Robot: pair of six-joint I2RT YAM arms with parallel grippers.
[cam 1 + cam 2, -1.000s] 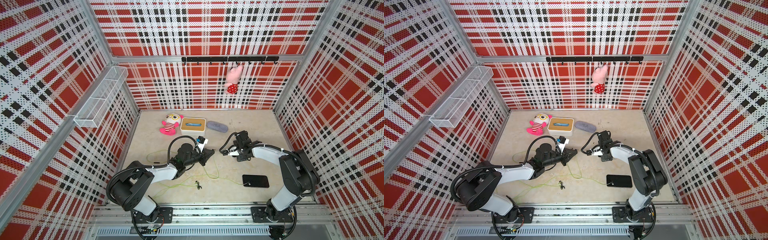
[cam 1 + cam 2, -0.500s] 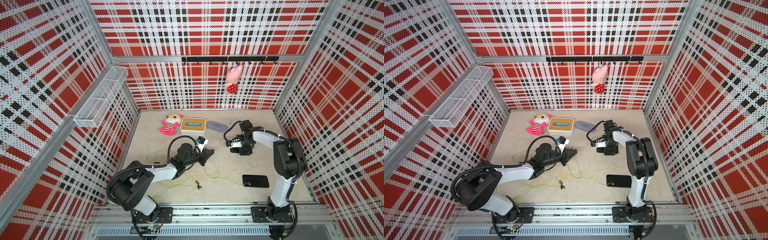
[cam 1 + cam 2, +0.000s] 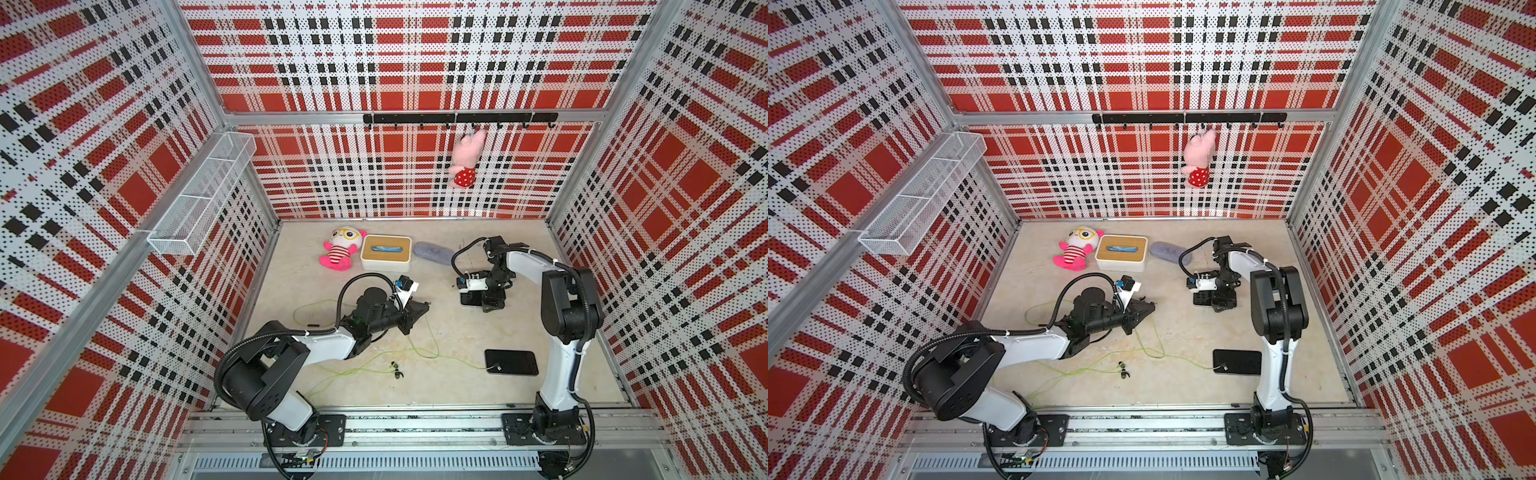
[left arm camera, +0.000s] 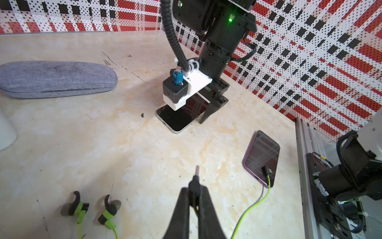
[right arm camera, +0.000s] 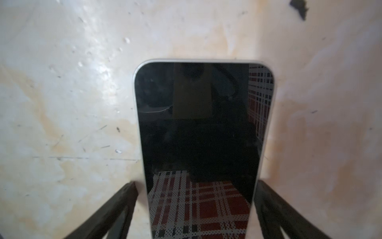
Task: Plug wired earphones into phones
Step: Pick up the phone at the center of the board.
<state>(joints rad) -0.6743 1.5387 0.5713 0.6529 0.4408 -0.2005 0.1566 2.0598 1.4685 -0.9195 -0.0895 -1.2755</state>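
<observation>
The left gripper (image 4: pixel 195 189) is pinched tight on a plug (image 4: pixel 196 183). The left wrist view shows the plug's black body between the fingers and its bare metal tip poking out. The tip is above the table (image 4: pixel 124 149) and touches no phone. In both top views this gripper (image 3: pixel 417 309) (image 3: pixel 1144 309) is only a dark wedge, and the plug cannot be made out.

The right gripper (image 5: pixel 196 183) stands with jaws apart astride a silver-edged phone (image 5: pixel 202 124) that lies flat, screen up. The right wrist view shows one finger (image 5: pixel 268 202) against the phone's long edge. A sliver of table shows between the other finger (image 5: pixel 122 204) and the opposite edge. The left wrist view shows just one of these fingers, its tip on the table beside the phone (image 4: pixel 177 121), and also the port in the phone's short end. In a top view the arm covers most of the phone (image 3: pixel 468 300).

A second phone (image 3: pixel 511 362) lies near the right arm's base, well apart from the first. The left wrist view shows the other plug (image 4: pixel 265 171) lying on its glass, with the cable (image 4: pixel 254 204) running off. That view also shows two earbuds (image 4: pixel 75 203) on the table and a grey case (image 4: pixel 55 78).
</observation>
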